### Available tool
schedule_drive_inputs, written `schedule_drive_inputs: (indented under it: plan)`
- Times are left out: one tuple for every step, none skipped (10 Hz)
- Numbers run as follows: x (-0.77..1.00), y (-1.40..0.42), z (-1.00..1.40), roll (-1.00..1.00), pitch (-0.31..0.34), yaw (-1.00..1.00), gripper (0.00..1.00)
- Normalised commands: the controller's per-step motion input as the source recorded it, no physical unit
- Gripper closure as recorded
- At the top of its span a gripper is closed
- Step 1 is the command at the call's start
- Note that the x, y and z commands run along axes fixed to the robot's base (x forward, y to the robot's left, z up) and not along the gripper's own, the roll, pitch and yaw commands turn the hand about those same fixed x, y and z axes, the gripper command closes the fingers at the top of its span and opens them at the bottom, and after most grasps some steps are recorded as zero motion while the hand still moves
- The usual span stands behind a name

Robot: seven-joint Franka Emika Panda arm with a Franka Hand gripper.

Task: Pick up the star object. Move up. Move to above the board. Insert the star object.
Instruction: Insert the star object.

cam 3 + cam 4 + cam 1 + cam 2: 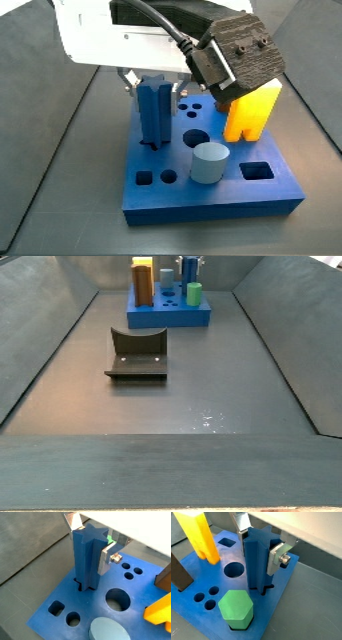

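Observation:
The star object (85,559) (256,562) is a tall blue ridged prism. It stands upright with its lower end down in the star-shaped hole of the blue board (47,597) (278,604). My gripper (88,554) (258,552) is shut on its upper part, with silver fingers (103,561) pressed against two opposite sides. In a side view the star object (152,118) rises from the board (201,200) under the gripper (154,92). The other side view shows the board (170,316) far off at the back of the bin.
On the board stand a green hexagonal peg (236,607), a tall yellow block (201,537) (251,112), a dark block (178,567) and a pale cylinder (110,631) (209,163). The fixture (138,354) sits on the grey floor nearer the middle of the bin.

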Motion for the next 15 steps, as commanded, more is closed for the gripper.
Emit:
schedule_drive_inputs:
  plan:
    - [0.0,-0.08,-0.06,0.03,0.01,-0.02,1.0]
    - [0.03,-0.01,-0.15,0.03,0.004,-0.02,1.0]
    - [0.05,0.0,-0.21,0.08,0.02,-0.03,1.0]
    - [0.01,0.0,-0.26,0.11,0.013,-0.05,1.0]
    - [0.0,0.0,-0.39,0.13,0.0,-0.03,1.0]
    - [0.0,-0.02,-0.7,0.17,-0.003,-0.03,1.0]
    - [0.04,0.0,-0.64,0.19,0.0,-0.11,1.0]
    - [0.0,0.0,-0.6,0.16,0.0,-0.12,1.0]
    - [0.0,-0.01,-0.69,0.15,0.0,-0.07,1.0]
    - [0.0,0.0,-0.69,0.17,-0.001,-0.07,1.0]
    - [0.0,-0.01,-0.85,0.15,-0.036,-0.05,1.0]
    - [0.13,-0.05,-1.0,0.12,-0.02,-0.07,1.0]
    - [0.2,-0.06,-1.0,0.12,0.0,-0.06,1.0]
    - [0.25,-0.04,-1.0,0.09,0.0,-0.07,1.0]
    - [0.33,0.0,-1.0,0.04,-0.009,-0.1,1.0]
